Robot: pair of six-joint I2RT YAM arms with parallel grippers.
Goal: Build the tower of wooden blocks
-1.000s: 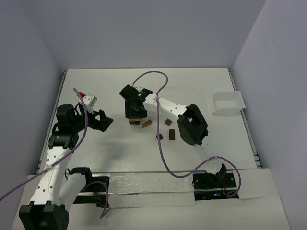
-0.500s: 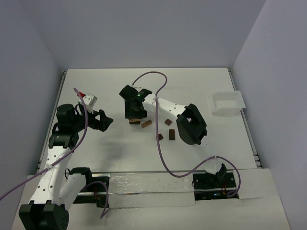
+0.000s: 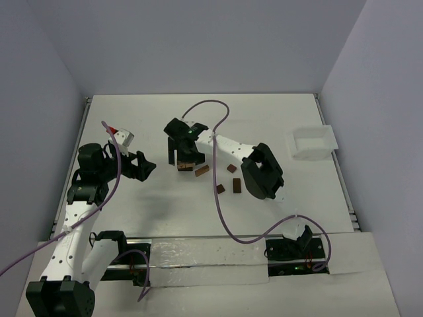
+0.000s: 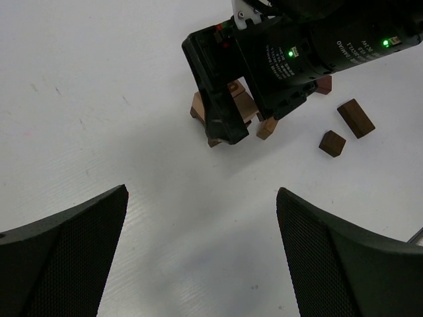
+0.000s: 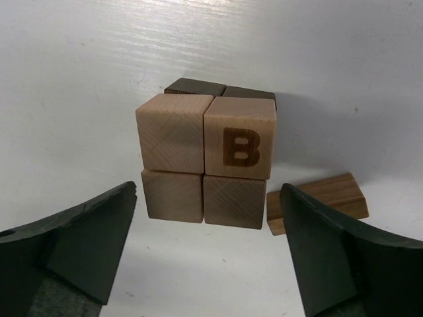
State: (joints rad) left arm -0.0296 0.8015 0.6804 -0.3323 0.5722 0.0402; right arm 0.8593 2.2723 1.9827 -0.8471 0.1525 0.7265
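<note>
The wood block tower is a small stack: two tan blocks on top, one marked "B", two tan ones under them, dark ones behind. In the top view the tower stands at mid-table. My right gripper is open and empty, its fingers wide to either side of the stack and apart from it; it hangs over the tower in the top view. My left gripper is open and empty, over bare table left of the tower, as the top view shows. The tower is partly hidden by the right gripper.
A tan plank lies just right of the tower, seen also in the top view. Three loose brown blocks lie to the right of it. A white tray stands at the far right.
My right gripper has opened wider about the stack, which now shows more between its fingers. The left arm has not moved.
</note>
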